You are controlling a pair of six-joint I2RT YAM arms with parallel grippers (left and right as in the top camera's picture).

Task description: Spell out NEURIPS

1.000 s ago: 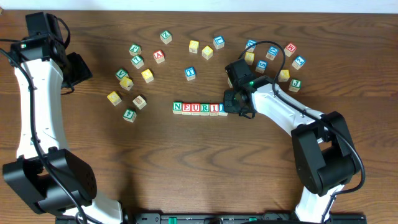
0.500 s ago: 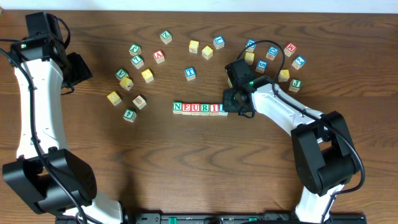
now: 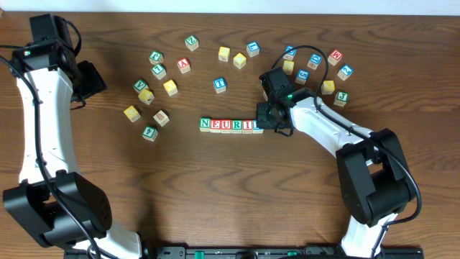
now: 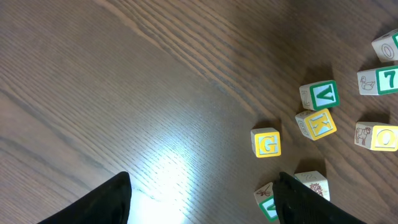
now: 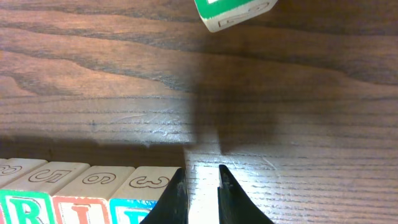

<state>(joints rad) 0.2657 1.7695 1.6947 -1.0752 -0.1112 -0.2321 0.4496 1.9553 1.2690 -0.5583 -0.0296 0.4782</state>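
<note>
The worktop [image 3: 215, 187] is dark brown wood with a strong grain running left to right. Lamp glare shows as a pale patch on it in both wrist views.

Toward the middle lies the row of cubes [image 3: 230, 125]. Its long axis runs left to right, level with the near edge, and the cubes touch side by side. The letters stand upright as seen from the near side and read "N", "E", "U", "R", "I" from the left. A blue-framed cube [image 3: 256, 126] closes the right end, and its letter is too hidden to read. In the right wrist view, the sides of the last cubes carry outlined digits, of which "5" and "3" are legible.

The right tool [image 5: 198, 177] sits at the right end of the row, just beside the blue-framed cube. Its fingers are closed to a narrow slit with nothing between them. Whether it touches that cube cannot be told.

Farther back and well to the left, the left tool [image 4: 204, 180] hangs above bare wood. Its fingers are spread wide and empty. Loose cubes [image 3: 169, 87] are scattered beyond the row across the far half. The left wrist view shows a yellow "G" cube [image 4: 267, 143], a yellow "K" cube [image 4: 318, 123], a green "V" cube [image 4: 324, 94] and a cube marked "7" [image 4: 379, 79].

A pale strip [image 3: 287, 6] runs along the far edge.
</note>
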